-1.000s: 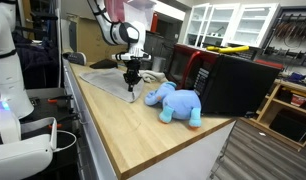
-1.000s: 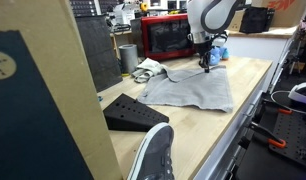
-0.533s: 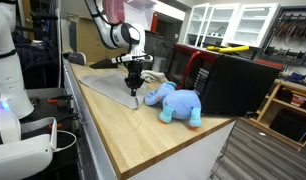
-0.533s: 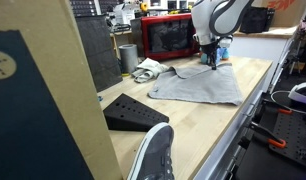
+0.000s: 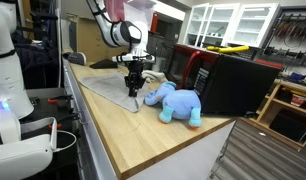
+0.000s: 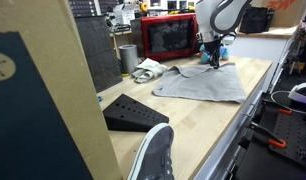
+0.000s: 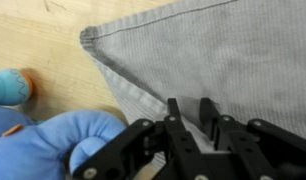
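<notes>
A grey cloth (image 5: 106,82) lies spread on the wooden table (image 5: 143,140), and it also shows as a grey cloth (image 6: 198,86) in the opposite view. A blue plush elephant (image 5: 176,103) sits right beside its near corner. My gripper (image 5: 134,92) points down at a slant at that corner, next to the elephant. In the wrist view the gripper (image 7: 190,108) has its jaws a narrow gap apart, with the cloth (image 7: 223,50) beneath and between the fingertips. The elephant (image 7: 53,140) fills the lower left there. In an exterior view the gripper (image 6: 212,60) stands over the cloth's far edge.
The black body of a microwave stands behind the elephant. Along the table sit the red-framed microwave (image 6: 171,37), a metal cup (image 6: 128,56), a white crumpled item (image 6: 147,68), a black wedge (image 6: 133,112) and a shoe (image 6: 153,155). A cardboard panel (image 6: 43,100) blocks the near side.
The gripper has dragged the cloth's corner toward the elephant, spreading the cloth wider. Its jaws, shut on the corner before, now stand slightly apart.
</notes>
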Robot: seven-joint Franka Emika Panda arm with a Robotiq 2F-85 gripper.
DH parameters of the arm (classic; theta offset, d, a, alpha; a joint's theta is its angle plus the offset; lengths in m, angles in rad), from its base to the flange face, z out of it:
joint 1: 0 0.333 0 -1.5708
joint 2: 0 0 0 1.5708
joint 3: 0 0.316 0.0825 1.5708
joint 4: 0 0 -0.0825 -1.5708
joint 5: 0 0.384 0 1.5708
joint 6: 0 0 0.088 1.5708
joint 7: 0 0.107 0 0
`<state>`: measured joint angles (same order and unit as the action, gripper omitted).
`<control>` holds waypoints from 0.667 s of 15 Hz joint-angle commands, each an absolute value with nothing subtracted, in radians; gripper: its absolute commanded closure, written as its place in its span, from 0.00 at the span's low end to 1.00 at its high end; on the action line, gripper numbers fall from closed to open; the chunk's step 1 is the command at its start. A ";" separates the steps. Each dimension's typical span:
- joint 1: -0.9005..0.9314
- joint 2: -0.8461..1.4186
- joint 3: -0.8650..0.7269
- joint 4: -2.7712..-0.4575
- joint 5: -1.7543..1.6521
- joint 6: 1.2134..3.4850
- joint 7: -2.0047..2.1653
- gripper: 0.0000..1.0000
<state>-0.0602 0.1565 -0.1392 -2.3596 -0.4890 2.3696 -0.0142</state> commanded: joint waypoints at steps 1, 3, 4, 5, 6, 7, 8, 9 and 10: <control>-0.061 0.054 -0.083 -2.392 -0.317 2.345 -0.141 0.38; -0.050 0.036 -0.058 -2.384 -0.248 2.356 -0.168 0.22; -0.045 0.028 -0.051 -2.381 -0.236 2.372 -0.160 0.16; -0.041 0.048 -0.044 -2.362 -0.234 2.392 -0.130 0.07; -0.037 0.051 -0.040 -2.353 -0.238 2.408 -0.113 0.01; -0.034 0.063 -0.038 -2.343 -0.247 2.433 -0.093 0.00; -0.032 0.086 -0.037 -2.329 -0.254 2.466 -0.060 0.00; -0.031 0.093 -0.036 -2.322 -0.252 2.482 -0.042 0.00; -0.028 0.099 -0.032 -2.321 -0.233 2.496 -0.039 0.00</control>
<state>-0.0358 0.0681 -0.0359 -2.3469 -0.2522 2.4537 -0.0795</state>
